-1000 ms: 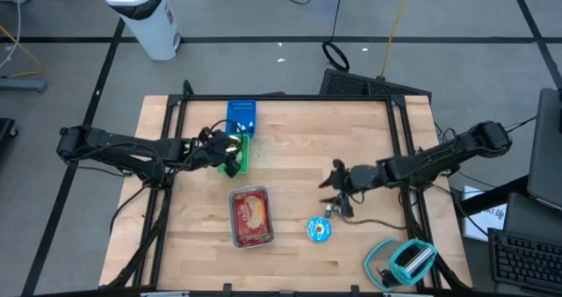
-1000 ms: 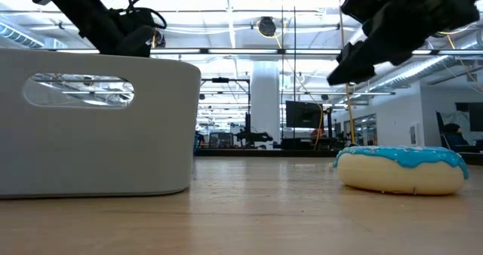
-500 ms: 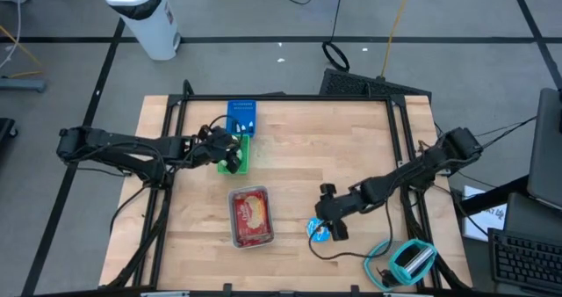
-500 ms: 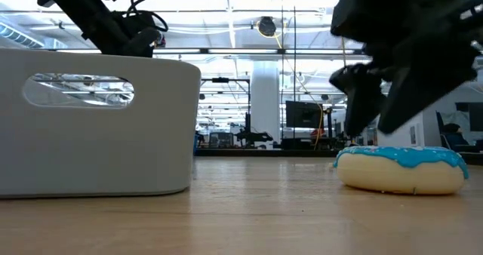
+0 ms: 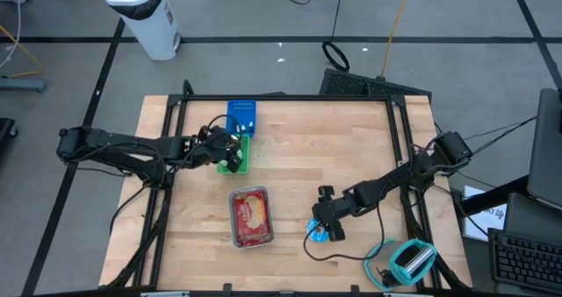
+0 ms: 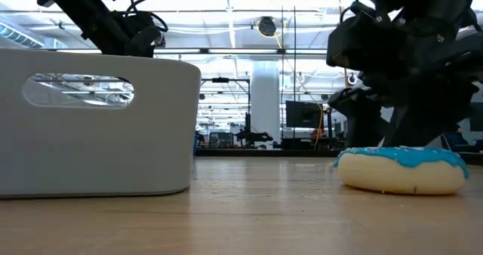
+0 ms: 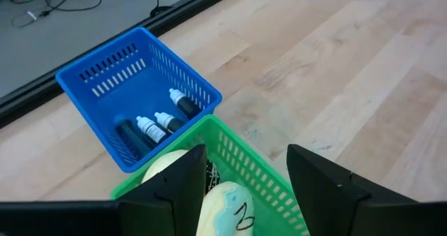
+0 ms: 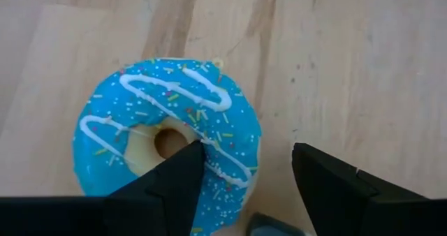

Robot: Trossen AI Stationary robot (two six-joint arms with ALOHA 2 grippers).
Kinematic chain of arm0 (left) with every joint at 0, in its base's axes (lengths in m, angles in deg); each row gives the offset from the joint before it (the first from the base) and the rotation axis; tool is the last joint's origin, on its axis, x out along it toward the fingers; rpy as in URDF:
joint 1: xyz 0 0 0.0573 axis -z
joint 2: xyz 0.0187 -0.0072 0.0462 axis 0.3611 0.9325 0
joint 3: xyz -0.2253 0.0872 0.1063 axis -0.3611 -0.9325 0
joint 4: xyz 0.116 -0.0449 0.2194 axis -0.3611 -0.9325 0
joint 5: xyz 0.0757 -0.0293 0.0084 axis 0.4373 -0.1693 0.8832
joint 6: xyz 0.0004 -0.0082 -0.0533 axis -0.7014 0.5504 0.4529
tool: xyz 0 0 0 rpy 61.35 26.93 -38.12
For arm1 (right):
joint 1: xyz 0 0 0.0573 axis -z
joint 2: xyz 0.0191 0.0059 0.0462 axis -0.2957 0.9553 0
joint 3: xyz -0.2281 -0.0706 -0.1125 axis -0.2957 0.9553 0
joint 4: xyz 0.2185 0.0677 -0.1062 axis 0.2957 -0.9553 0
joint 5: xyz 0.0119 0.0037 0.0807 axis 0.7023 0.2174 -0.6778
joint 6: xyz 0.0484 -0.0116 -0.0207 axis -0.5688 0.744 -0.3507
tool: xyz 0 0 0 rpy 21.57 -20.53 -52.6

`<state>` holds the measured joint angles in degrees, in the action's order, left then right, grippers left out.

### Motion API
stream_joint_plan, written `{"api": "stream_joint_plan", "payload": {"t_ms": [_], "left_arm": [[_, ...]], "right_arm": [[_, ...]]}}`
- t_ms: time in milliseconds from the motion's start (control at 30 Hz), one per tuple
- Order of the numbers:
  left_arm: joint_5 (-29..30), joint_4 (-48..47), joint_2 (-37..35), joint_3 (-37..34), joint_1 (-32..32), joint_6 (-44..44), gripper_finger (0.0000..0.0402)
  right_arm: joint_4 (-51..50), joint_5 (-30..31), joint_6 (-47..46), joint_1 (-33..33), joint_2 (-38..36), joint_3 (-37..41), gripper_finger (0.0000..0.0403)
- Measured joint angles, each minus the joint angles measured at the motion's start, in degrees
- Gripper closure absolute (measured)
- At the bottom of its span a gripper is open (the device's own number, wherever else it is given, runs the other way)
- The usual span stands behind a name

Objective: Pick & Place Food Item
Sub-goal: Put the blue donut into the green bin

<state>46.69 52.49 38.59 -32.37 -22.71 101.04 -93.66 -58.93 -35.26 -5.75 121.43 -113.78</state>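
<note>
The donut (image 8: 171, 142), blue-iced with white drizzle and sprinkles, lies flat on the bare table (image 5: 299, 148) toward the near edge, a little to the right of the red food tray (image 5: 250, 216). From table height it sits squat on the wood with the dark bulk of the right arm directly above it.

The right gripper (image 5: 321, 229) hangs right over the donut with its fingers spread, one fingertip (image 8: 183, 167) above the ring near the hole, the other out past the donut's rim over bare wood. Nothing is pinched yet, so I'd call this the approach to the grasp. The next move looks like a short drop so the fingers straddle one side of the ring, then a close; the toy looks soft, so a gentle squeeze should do.

Across the table the left gripper (image 7: 246, 194) hovers, fingers apart, over the green basket (image 7: 260, 174), which holds a pale iced item. The blue basket (image 5: 241, 116) with small bottles stands touching it on the far side. That green basket may be where the donut goes, though I can't be sure.
</note>
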Motion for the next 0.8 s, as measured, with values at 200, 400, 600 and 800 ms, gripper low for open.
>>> {"api": "stream_joint_plan", "payload": {"t_ms": [200,400,600,800], "left_arm": [[-0.01,-0.01,0.0,0.0,0.0,0.37,0.0202],[-0.02,0.18,0.0,0.0,0.0,3.95,0.0202],[-1.95,5.17,0.0,0.0,0.02,6.19,0.0202],[-6.51,14.25,0.0,-0.02,0.13,5.99,0.0201]], "right_arm": [[-0.06,-2.69,0.35,0.01,0.02,0.02,0.0244],[-0.09,-2.99,2.96,0.12,-0.11,0.02,0.0316],[-0.64,-3.07,8.3,1.53,-3.58,0.21,0.0372],[-0.42,1.0,13.13,4.72,-10.62,0.23,0.039]]}}
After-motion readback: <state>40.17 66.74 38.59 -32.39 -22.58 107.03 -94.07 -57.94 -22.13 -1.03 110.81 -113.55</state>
